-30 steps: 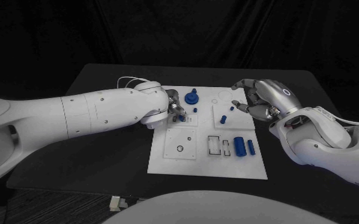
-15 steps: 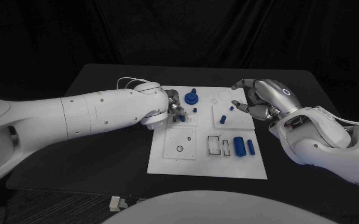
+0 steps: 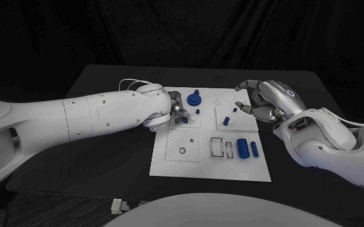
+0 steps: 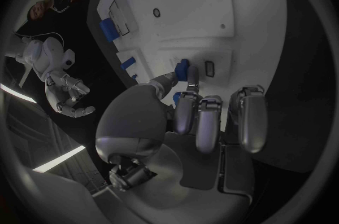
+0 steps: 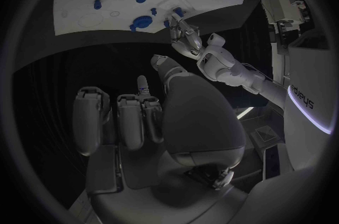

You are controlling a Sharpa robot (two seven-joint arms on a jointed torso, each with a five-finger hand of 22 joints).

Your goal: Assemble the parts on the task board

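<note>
Insertion looks the step in hand: left hand (image 4: 185, 101) has its fingertips at a small blue part (image 4: 182, 70) over the task board (image 3: 211, 169), just left of frame centre. Right hand (image 3: 265, 101) hovers empty, fingers curled. Next: careful lowering into the slot.

The left robot hand (image 3: 176, 112) covers the board (image 3: 212, 166) near its left edge, so in the head view what lies under its fingers is hidden. In the left wrist view a small blue part (image 4: 183, 70) sits at its fingertips, half hidden. Whether it is gripped or merely touched cannot be told.
</note>
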